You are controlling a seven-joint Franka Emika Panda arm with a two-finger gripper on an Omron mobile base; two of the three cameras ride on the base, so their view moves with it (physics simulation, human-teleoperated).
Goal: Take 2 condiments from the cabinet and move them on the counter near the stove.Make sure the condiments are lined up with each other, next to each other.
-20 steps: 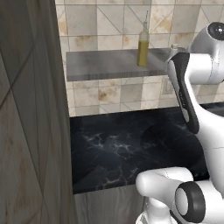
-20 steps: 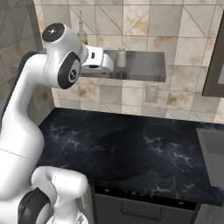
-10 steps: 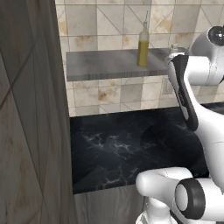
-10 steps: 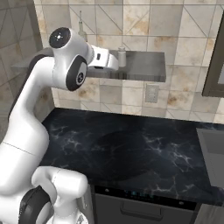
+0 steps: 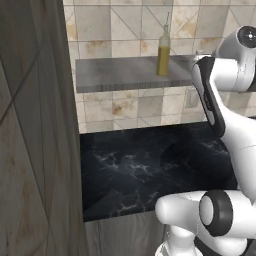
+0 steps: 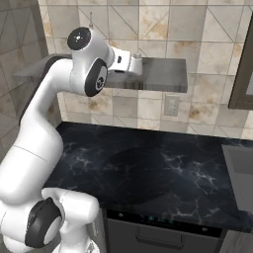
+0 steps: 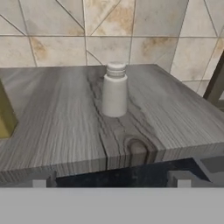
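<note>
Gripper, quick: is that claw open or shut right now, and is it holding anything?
Gripper: open and empty, its fingertips spread wide and short of the shaker standing on the wooden shelf.

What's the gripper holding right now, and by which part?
Nothing. The gripper is open, its fingers short of the shelf edge; the shaker stands untouched ahead, the oil bottle beside it.
</note>
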